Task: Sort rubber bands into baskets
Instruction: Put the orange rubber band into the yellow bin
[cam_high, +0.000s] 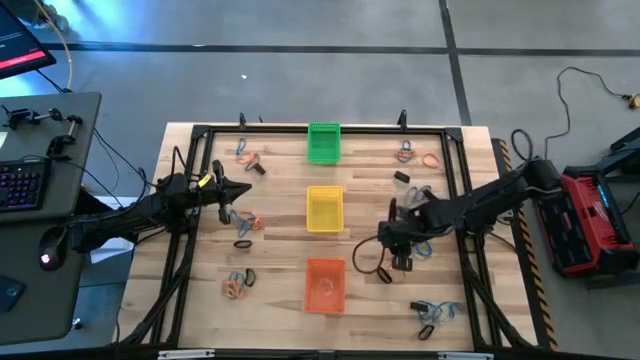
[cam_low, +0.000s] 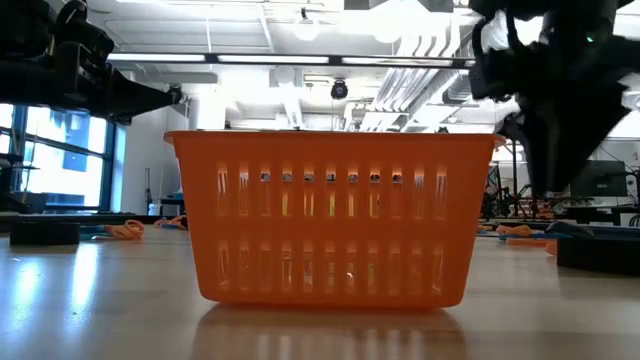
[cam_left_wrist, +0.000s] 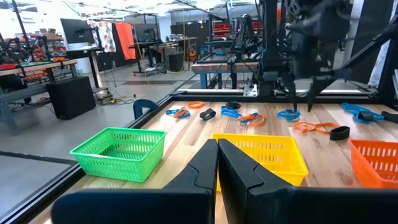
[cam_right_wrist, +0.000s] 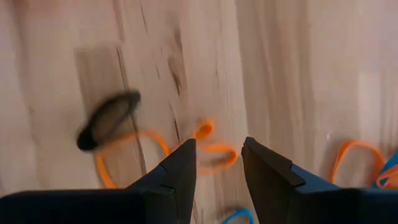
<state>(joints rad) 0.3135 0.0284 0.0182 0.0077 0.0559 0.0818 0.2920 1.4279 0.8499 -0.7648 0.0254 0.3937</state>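
Right end effector (cam_right_wrist: 217, 163) parted over orange rubber band (cam_right_wrist: 214, 149).

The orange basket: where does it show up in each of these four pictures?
High view: orange basket, lowest of three, bottom centre.
Low view: fills the middle.
Left wrist view: right edge.
Right wrist view: not in it.
Shared landmark in high and left wrist views: the yellow basket beside it.

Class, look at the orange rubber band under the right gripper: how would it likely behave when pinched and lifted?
The orange rubber band is a thin loop lying flat and bent, so probably floppy. It looks tiny between the right gripper's open fingers, so likely very light. Being so thin, it may slip out.
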